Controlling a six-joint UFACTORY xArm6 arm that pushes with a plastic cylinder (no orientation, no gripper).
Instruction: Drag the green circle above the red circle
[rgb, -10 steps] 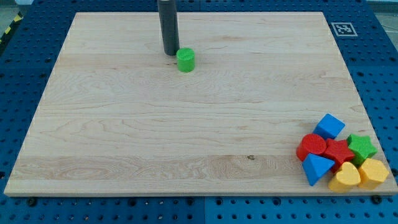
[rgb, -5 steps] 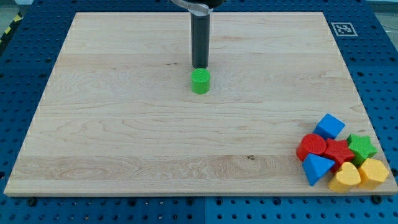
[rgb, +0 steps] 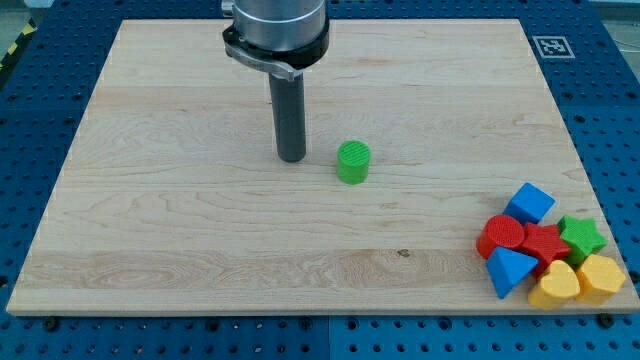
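The green circle (rgb: 352, 162) stands near the middle of the wooden board (rgb: 200, 230). My tip (rgb: 291, 157) is on the board just to the view's left of it, a small gap apart. The red circle (rgb: 503, 234) lies in the cluster of blocks at the view's bottom right, far to the right of and below the green circle.
Beside the red circle lie a blue cube (rgb: 529, 203), a red star (rgb: 545, 243), a green star (rgb: 581, 237), a blue triangle (rgb: 509, 270), a yellow heart (rgb: 556, 285) and another yellow block (rgb: 601, 276). A marker tag (rgb: 549, 46) sits at the top right corner.
The green circle has slid down and to the right across the board. My tip has gone from its upper left, to above it, to its left side.
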